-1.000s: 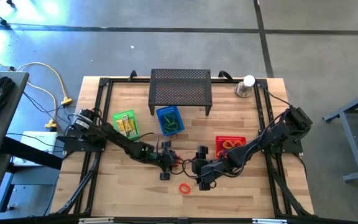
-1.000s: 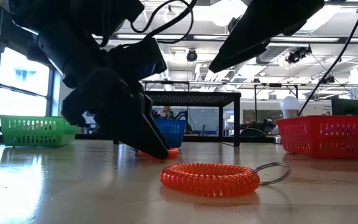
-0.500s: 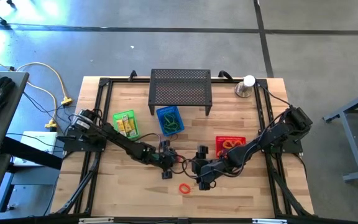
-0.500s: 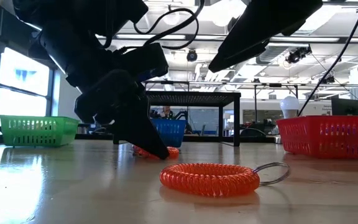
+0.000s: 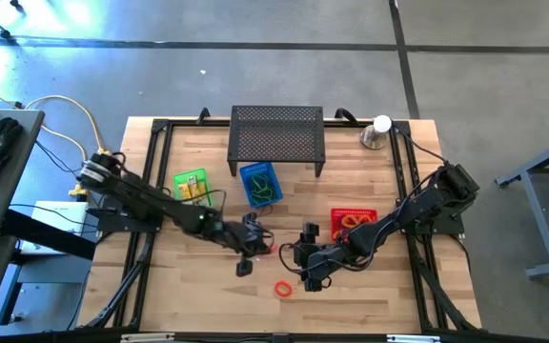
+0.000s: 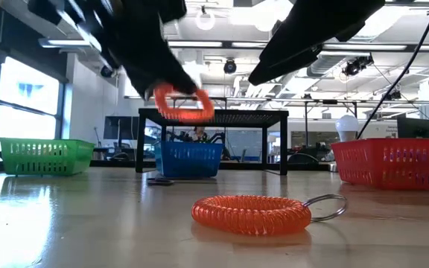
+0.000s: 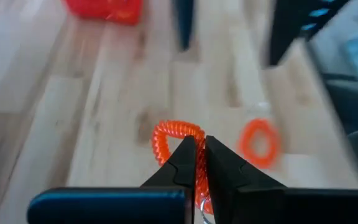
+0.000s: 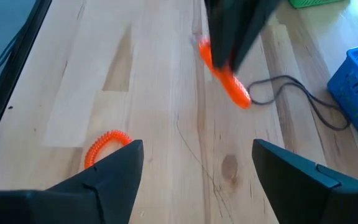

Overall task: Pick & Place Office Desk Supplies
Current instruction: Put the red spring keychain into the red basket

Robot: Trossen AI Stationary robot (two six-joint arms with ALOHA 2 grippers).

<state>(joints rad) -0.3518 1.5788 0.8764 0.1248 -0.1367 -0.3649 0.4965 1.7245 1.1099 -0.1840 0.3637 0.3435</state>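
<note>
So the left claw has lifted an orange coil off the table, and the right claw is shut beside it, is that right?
Not quite. The left claw does hold an orange coil off the table, but the right claw is open, not shut. The right wrist view shows its fingers spread wide.

One orange coil loop [image 6: 183, 104] hangs in the air above the counter [image 5: 198, 295], pinched at its rim between the closed fingers of the left pincer [image 7: 197, 163]. A second orange coil loop [image 6: 251, 214] lies flat on the counter nearer the front edge, with a thin metal ring [image 6: 325, 205] at one end. Green loops [image 5: 263, 188] lie in the blue basket [image 5: 246, 177], orange ones [image 5: 355, 221] in the red basket [image 5: 336, 215], yellow packets [image 5: 193, 191] in the green basket [image 5: 181, 179].
</note>
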